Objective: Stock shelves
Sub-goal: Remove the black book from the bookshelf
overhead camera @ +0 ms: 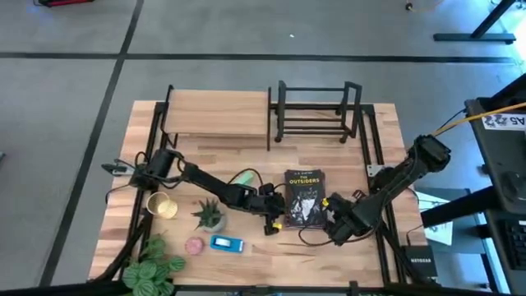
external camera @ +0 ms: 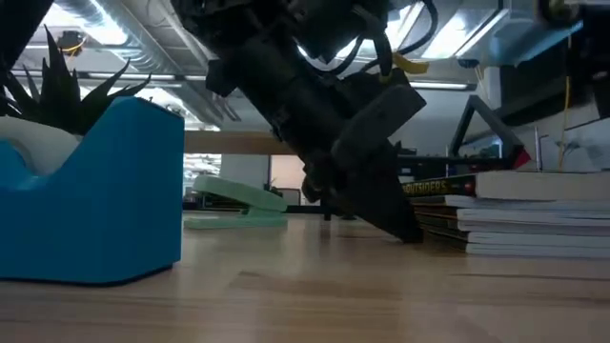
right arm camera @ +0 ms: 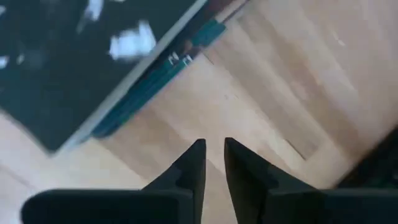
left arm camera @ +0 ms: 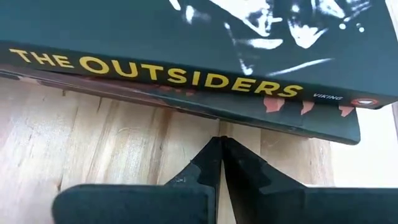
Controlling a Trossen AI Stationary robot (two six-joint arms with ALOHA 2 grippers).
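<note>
Here, the left claw (left arm camera: 219,163), pinched closed and empty, and the barely parted right claw (right arm camera: 214,163) flank the book stack (overhead camera: 305,197); lifting a book likely comes next.

Even overhead light; right wrist view blurred, low foreground soft.
</note>
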